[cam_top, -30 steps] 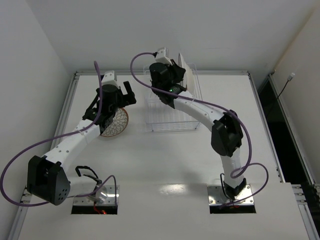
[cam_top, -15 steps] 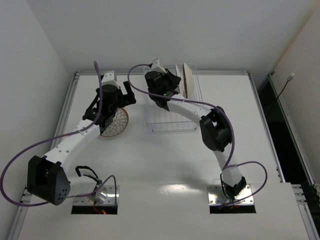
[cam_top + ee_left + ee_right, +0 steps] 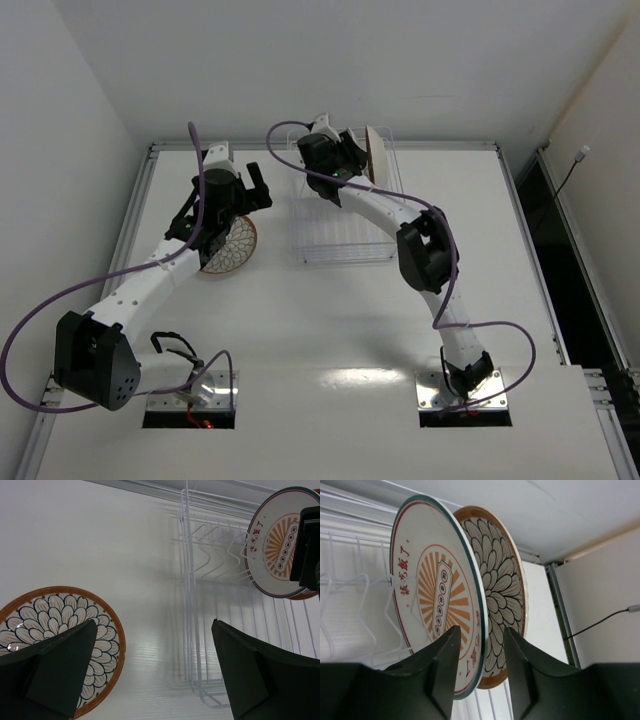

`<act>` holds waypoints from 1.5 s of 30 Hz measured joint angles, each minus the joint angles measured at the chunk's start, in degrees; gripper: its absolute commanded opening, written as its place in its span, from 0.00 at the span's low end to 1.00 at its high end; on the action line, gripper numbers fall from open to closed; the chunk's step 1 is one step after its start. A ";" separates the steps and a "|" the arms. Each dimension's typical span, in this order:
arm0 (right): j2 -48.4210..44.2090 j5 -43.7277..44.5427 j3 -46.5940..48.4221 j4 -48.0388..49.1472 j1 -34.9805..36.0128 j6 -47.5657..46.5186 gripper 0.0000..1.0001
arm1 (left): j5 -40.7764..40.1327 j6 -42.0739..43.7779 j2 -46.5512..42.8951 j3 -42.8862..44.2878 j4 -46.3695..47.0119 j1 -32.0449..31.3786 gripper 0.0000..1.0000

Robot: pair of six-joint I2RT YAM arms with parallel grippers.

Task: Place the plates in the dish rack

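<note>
Orange sunburst plate is standing upright in the dish rack; right hand is sitting around its rim, squeeze unclear. Left hand is hovering spread over a petal plate left of the rack.

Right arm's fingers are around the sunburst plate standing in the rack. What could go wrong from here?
One: the right gripper straddles the sunburst plate at its rim, so backing out crooked could drag it against the petal plate standing close behind, or tip it in the dish rack. Two: the last plate lies flat on the table below the open left gripper, so its rim may slip when pinched.
</note>
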 measured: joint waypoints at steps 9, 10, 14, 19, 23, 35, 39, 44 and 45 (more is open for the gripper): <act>0.00 -4.04 0.96 -6.21 -1.18 4.94 0.67 | 0.00 0.00 0.00 0.00 0.00 0.00 1.00; -0.07 -4.04 1.53 -6.62 -0.94 5.03 0.67 | 0.00 0.00 0.00 0.00 0.00 0.00 1.00; -1.88 -3.98 3.39 -7.41 0.28 5.01 0.70 | 0.00 0.00 0.00 0.00 0.00 0.00 1.00; -8.83 -4.07 3.50 -7.85 2.40 5.01 0.72 | -0.02 0.00 0.00 0.00 0.00 0.00 1.00; -18.99 -11.10 -1.51 -8.09 6.03 8.66 0.69 | -0.55 0.02 0.00 0.00 0.00 0.00 1.00; -29.62 -54.88 -29.27 -5.64 9.55 30.97 0.63 | -16.35 -1.51 -4.22 -0.22 -2.32 -0.04 1.00; -24.00 -63.78 -29.27 -4.13 11.23 35.60 0.63 | -27.65 -3.30 -10.12 -2.60 -2.40 -0.04 1.00; -14.69 -70.27 -19.82 -5.35 12.72 38.66 0.64 | -38.88 -3.45 -19.15 -6.91 -0.57 -0.04 1.00; -13.31 -71.28 -18.10 -5.40 12.76 39.19 0.64 | -40.15 -3.21 -20.26 -7.28 0.11 -0.04 1.00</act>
